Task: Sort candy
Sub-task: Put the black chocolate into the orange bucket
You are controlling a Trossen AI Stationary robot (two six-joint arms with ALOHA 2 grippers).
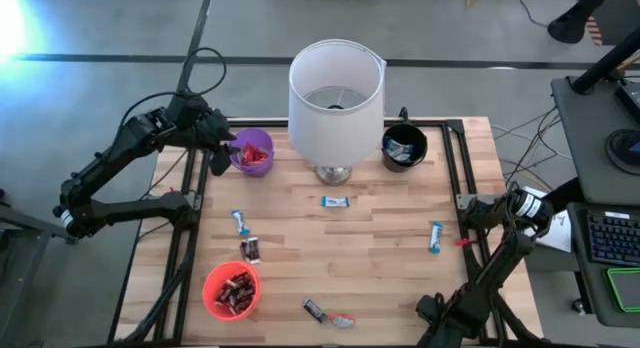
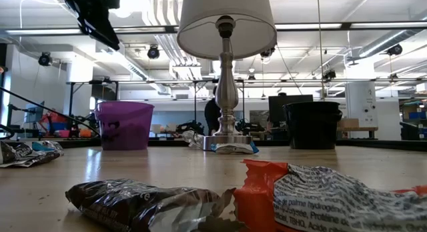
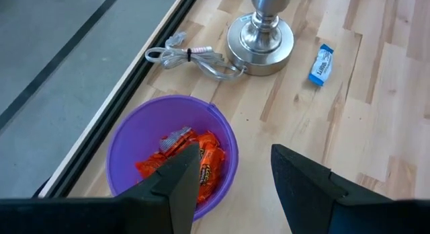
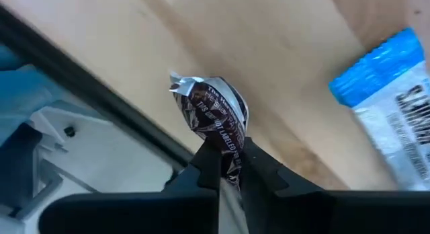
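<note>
A dark-wrapped candy [image 4: 213, 120] is pinched in the closed right pincer [image 4: 227, 165] at the bench's [image 1: 380, 248] front edge; lift straight, keeping the wrapper tail clear. The left pincer [image 3: 232, 177] hangs open over the purple cup [image 3: 127, 136] of red candies

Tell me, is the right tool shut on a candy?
Yes. The right tool is shut on a dark-wrapped candy, pinched between its fingers.
</note>
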